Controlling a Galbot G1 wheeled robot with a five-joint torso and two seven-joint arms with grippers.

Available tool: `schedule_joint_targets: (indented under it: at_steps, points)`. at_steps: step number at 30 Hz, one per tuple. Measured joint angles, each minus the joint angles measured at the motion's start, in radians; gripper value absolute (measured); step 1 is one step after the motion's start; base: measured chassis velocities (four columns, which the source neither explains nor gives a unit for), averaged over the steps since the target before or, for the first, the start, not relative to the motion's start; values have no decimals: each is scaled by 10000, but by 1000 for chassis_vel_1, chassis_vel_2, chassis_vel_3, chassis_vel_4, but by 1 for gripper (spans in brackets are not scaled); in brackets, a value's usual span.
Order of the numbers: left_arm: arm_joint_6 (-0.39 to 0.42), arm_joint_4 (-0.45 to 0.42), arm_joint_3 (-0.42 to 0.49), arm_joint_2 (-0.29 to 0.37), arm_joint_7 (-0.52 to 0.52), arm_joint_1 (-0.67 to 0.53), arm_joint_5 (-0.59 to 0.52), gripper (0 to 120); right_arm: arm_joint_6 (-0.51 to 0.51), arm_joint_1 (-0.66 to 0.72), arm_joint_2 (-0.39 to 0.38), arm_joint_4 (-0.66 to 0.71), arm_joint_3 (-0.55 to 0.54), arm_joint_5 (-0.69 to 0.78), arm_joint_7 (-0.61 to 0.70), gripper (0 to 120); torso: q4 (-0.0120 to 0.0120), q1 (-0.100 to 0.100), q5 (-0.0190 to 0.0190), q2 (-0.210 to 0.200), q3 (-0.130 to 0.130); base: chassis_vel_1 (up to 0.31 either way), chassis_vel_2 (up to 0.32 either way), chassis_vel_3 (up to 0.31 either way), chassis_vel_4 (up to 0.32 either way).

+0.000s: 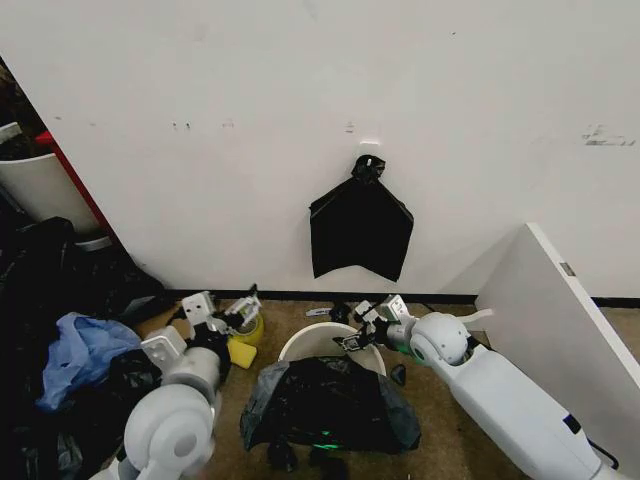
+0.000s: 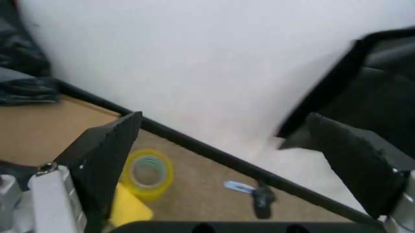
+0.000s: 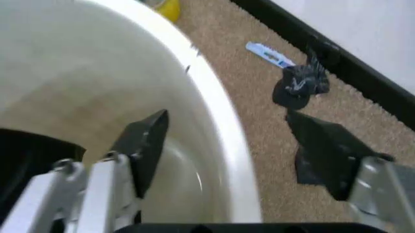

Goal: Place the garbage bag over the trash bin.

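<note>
- The garbage bag (image 1: 328, 405) is glossy, crinkled black plastic. It lies draped over the near half of the trash bin (image 1: 315, 340), and its lower part spreads on the floor in front of the bin.
- The far part of the round white bin stays uncovered; its rolled rim (image 3: 224, 121) and pale inner wall are visible in the right wrist view.
- The right gripper (image 1: 362, 335) is at the far right edge of the bin. Its jaws are open and stand on both sides of the rim, one finger (image 3: 146, 145) inside the bin and the other (image 3: 324, 150) outside above the carpet, and they grip nothing.
- The left gripper (image 1: 225, 318) is to the left of the bin, above the floor, apart from the bag. Its jaws are wide open and empty.
- Just beside the left gripper lies a roll of yellow tape (image 2: 147, 174), with a yellow block (image 2: 129, 208) touching it.
- The floor is brown-beige carpet (image 3: 272, 160). A black baseboard (image 2: 214, 153) runs where it meets the white wall (image 1: 300, 100).
- A small blue-white item (image 3: 271, 54) and a dark crumpled scrap (image 3: 300, 86) lie on the carpet near the baseboard.
- A flat black bag bunch (image 1: 360, 228) with a knotted top hangs on the wall behind the bin.
- At the left are heaped black bags (image 1: 60, 280) with blue plastic (image 1: 80, 352) and a larger white tub (image 1: 40, 185).
- At the right a white panel (image 1: 565, 310) leans slanted.
</note>
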Motion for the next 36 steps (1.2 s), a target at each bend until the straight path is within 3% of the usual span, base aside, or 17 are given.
schedule_joint_targets:
  at_steps: [6, 7, 10, 13, 14, 15, 18, 21, 25, 27, 29, 31, 36]
  points:
    - [-521, 680, -42, -48, -495, 40, 186, 100, 1, -209, -83, 172, -26, -103, 188, 42, 1, 0, 0, 0, -1, 0, 0, 0, 0]
    - [-521, 680, -42, -48, -495, 40, 186, 100, 1, -209, -83, 172, -26, -103, 188, 42, 1, 0, 0, 0, -1, 0, 0, 0, 0]
    - [-596, 755, -70, -136, -590, 124, 16, 100, 2, -382, -155, 339, -53, 245, 899, 29, 1, 0, 0, 0, -1, 0, 0, 0, 0]
    - [-618, 666, -128, -186, -608, 145, -64, 100, 10, -550, -202, 665, -261, 1858, 3112, 20, -1, 0, 0, 1, -1, 0, 0, 0, 0]
    - [-648, 633, -133, -200, -614, 151, -65, 100, 17, -637, -163, 912, -406, 3026, 4561, 15, -1, 0, 0, 1, -2, 0, 0, 0, 0]
    - [-648, 633, -133, -200, -614, 151, -65, 100, 17, -637, -163, 912, -406, 3026, 4561, 15, -1, 0, 0, 1, -2, 0, 0, 0, 0]
    - [-689, 577, -106, -238, -623, 206, -64, 100, 68, -1067, -126, 1394, -418, 4459, 6629, 4, 5, -1, 8, 0, -2, 0, 0, 0, 0]
    - [-713, 499, -36, -363, -627, 312, -53, 100, 728, -1969, -403, 2199, -352, 5061, 7834, 1, -2, -2, 0, 2, -2, 0, 0, 0, 0]
    - [-716, 479, -23, -395, -631, 339, -51, 100, 1102, -2231, -416, 2508, -372, 5343, 8426, 1, -2, -2, 4, 2, -2, 0, 0, 0, 0]
    - [-726, 455, -21, -417, -634, 373, -49, 100, 1794, -2712, -314, 3166, -344, 6007, 9823, 1, -2, -2, -1, 2, -2, 0, 0, 0, 0]
    - [-728, 452, -23, -418, -635, 380, -49, 100, 1903, -2777, -290, 3258, -326, 6110, 10034, 1, 0, -1, -1, 2, -1, 0, 0, 0, 0]
    - [-751, 436, -58, -403, -641, 410, -55, 100, 2720, -3285, -16, 3965, -58, 6760, 11495, 1, 1, -2, -3, 2, -2, 0, 0, 0, 0]
    - [-756, 491, 25, -451, -665, 457, -183, 100, 3843, -4196, 820, 3976, 377, 6450, 12436, 1, 0, -2, 1, 2, -1, 0, 0, 0, 0]
